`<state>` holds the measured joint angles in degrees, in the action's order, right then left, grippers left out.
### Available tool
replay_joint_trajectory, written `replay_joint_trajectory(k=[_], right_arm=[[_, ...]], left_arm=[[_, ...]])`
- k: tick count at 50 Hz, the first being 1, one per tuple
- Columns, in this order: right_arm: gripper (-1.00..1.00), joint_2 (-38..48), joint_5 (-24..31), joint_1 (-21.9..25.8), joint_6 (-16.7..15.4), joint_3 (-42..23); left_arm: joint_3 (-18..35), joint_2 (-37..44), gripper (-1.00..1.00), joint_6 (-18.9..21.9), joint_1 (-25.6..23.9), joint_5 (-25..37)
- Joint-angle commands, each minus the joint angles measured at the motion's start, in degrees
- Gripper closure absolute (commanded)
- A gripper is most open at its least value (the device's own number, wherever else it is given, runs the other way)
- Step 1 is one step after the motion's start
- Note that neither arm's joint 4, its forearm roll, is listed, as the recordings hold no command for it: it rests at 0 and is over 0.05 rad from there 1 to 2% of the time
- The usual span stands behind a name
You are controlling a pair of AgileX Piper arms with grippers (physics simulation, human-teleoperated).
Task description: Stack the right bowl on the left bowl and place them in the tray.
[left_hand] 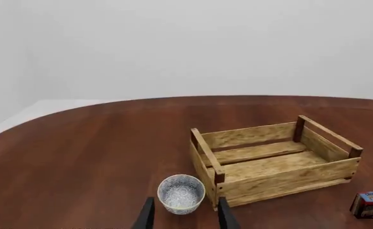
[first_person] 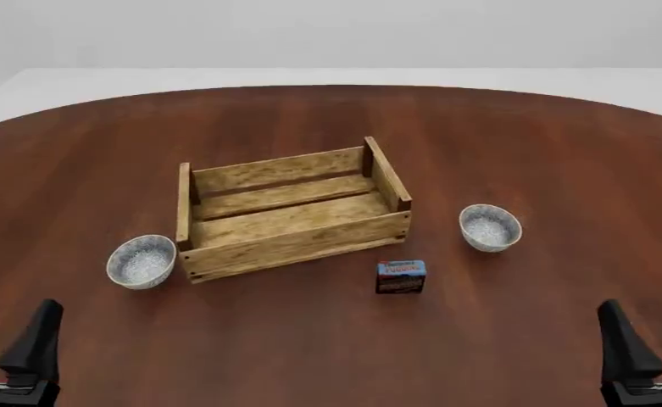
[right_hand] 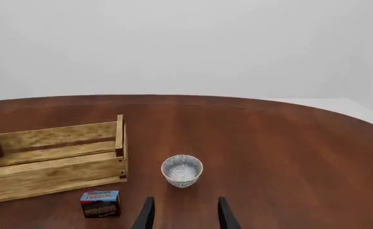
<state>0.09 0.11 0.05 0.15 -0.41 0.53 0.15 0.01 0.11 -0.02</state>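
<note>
At the left edge of the front view the left gripper [first_person: 8, 339] hangs low over the near side of the table [first_person: 512, 136], its fingers spread wide and holding nothing. Just ahead of it sits the left bowl [first_person: 141, 261], upright on the wood and just beside the tray's left end, apart from it by a thin gap. The tray [first_person: 290, 212] lies in the middle, set at a slight angle, with nothing in it. A small blue-and-brown pudding box [first_person: 401, 276] stands just in front of the tray's right corner. Further right is the right bowl [first_person: 490, 227], upright and clear of both tray and box. The right gripper [first_person: 645, 335] waits at the near right, fingers also wide and bare.

Nothing is stacked yet, so the step in hand looks to be the right arm reaching for the right bowl. In the right wrist view that bowl [right_hand: 182, 170] sits almost centred ahead of the fingers, so a straight advance should do. The 2 fingers would best straddle 1 section of the rim, descending gently so the bowl is not tipped or nudged toward the box.

Both bowls are small, round and speckled grey-white, deep with a narrow base and thin rim.
</note>
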Motion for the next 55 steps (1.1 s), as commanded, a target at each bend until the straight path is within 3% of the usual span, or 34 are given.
replay_joint_trajectory(k=[1, 4, 9, 13, 15, 17, 28, 30, 40, 45, 49, 50, 52, 55], right_arm=[[-1.00, 0.9, 0.6, 0.8, -0.6, -0.8], [-1.00, 2.9, 0.0, 0.8, -1.8, -1.6], [-1.00, 3.5, 1.8, 1.6, -1.1, -3.9], [-1.00, 10.5, -0.3, -0.1, -1.1, -5.7], [-1.00, 11.8, -0.2, 0.6, -0.7, -6.7], [-1.00, 16.8, -1.3, 1.3, 2.3, -7.9], [-1.00, 24.2, 3.9, -0.1, -1.8, -16.6], [-1.00, 26.5, 5.6, 0.5, -1.1, -18.8], [-1.00, 34.7, 10.7, -0.6, -3.4, -27.8], [-1.00, 38.4, 13.3, -0.9, -3.0, -31.8], [-1.00, 41.7, 14.4, -2.2, -4.5, -34.5], [-1.00, 49.0, 15.4, -0.2, -3.7, -37.6], [-1.00, 51.3, 15.8, 1.5, -1.9, -38.7], [-1.00, 53.8, 15.9, 1.2, -2.4, -40.4]], left_arm=[[-0.4, 0.5, -1.00, 0.1, 0.4, -0.5], [-0.4, 0.2, -1.00, 0.0, 0.4, -0.3], [-0.3, 0.0, -1.00, -0.1, 0.4, -0.2], [-0.4, 0.0, -1.00, -0.2, 0.5, -0.2], [-0.4, 0.0, -1.00, -0.3, 0.5, -0.2], [-0.4, 0.0, -1.00, -0.3, 0.4, -0.2], [-0.5, 0.0, -1.00, -0.5, 0.1, 0.0], [-0.5, 0.1, -1.00, -0.5, 0.3, 0.0], [-0.5, 1.3, -1.00, -0.1, -0.4, -0.4], [-0.5, 1.8, -1.00, -0.3, -0.5, -0.7], [-0.5, 2.8, -1.00, -0.7, -1.3, -1.3], [-0.5, 5.2, -1.00, -0.9, -1.4, -3.2], [-0.5, 6.6, -1.00, -0.9, -1.2, -4.3], [-0.5, 6.9, -1.00, -0.7, -1.2, -4.4]])
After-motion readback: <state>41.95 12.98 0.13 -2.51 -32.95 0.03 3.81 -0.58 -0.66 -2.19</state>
